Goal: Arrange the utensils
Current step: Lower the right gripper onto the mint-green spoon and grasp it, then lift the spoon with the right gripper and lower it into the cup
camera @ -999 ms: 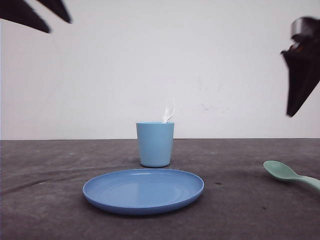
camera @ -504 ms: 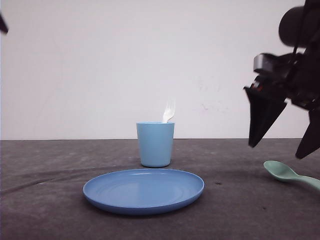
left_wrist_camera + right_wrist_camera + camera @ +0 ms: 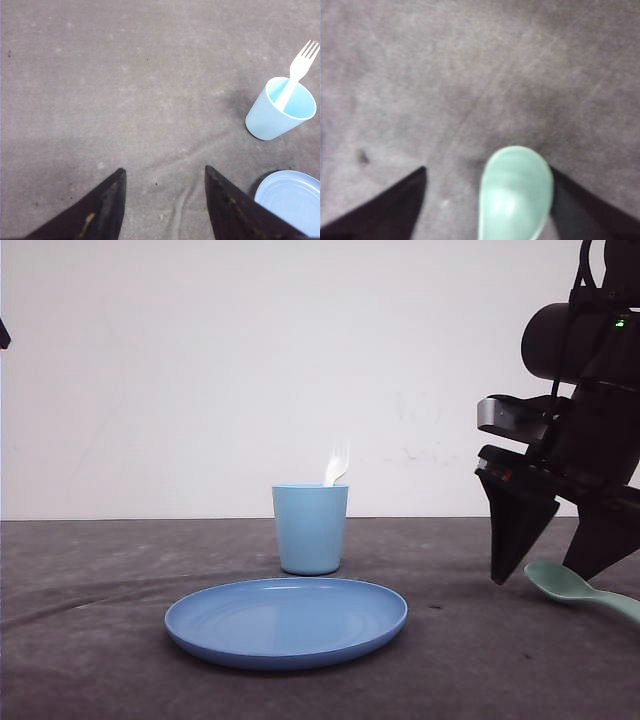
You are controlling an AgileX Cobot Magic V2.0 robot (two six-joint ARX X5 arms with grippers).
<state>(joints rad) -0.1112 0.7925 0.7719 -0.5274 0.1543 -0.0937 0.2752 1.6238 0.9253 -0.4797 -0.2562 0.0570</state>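
Right claw low at right edge of front frame, fingers spread wide, nothing held. Mint spoon lies flat on the grey counter at lower right, bowl toward frame centre, handle running off the right edge, so its long axis goes roughly left-right in the front view, slightly down to the right. In the right wrist view the spoon bowl sits between the two dark fingers, closer to the right-hand one, near touching it; left finger well apart. Handle out of frame at the bottom. Right arm clearly nearer; next move likely close on the bowl end or neck.

White fork already stands in the blue cup, tines up, leaning. Blue plate in front of cup. Left claw wide, holding nothing, over bare counter
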